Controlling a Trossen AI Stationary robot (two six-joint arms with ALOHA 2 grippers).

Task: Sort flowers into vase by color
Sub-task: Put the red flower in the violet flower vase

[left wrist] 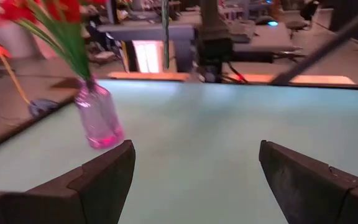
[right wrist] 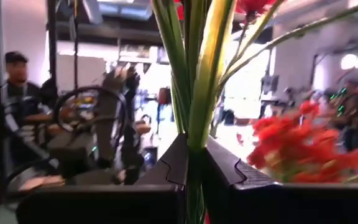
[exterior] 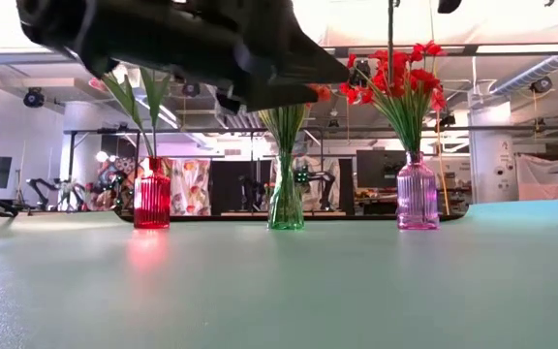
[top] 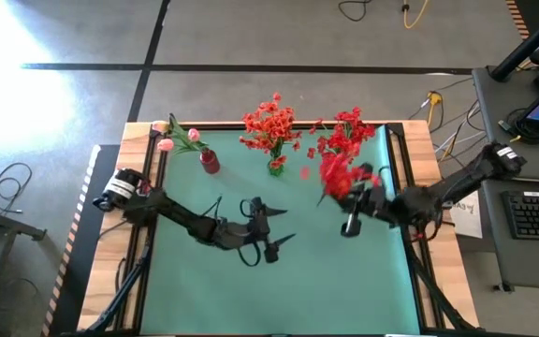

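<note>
Three vases stand along the table's far edge. The red vase (top: 210,161) (exterior: 151,199) holds pink buds (top: 178,137). The green vase (top: 277,167) (exterior: 286,204) holds orange-red blossoms (top: 269,122). The pink vase (exterior: 417,199) (left wrist: 98,115) holds deep red blossoms (top: 350,129) (exterior: 400,73). My right gripper (top: 349,225) (right wrist: 194,168) is shut on a red flower bunch (top: 335,173) just nearer than the pink vase. My left gripper (top: 284,245) (left wrist: 194,174) hovers open over the mat's middle, holding nothing. My right gripper pinches the flower bunch's green stems (right wrist: 196,134) between its two fingers, which come in about level from the table's right and lie across the stems. The stems stand upright, with the red blossoms (top: 335,173) above the fingers. The bunch is lifted clear of the mat.
A green mat (top: 251,290) covers the table, with free room across its near half. My left arm (top: 185,220) stretches over the mat's left-middle. A person (right wrist: 17,81) sits in the room beyond the table. A keyboard (top: 536,213) lies on a desk off the right.
</note>
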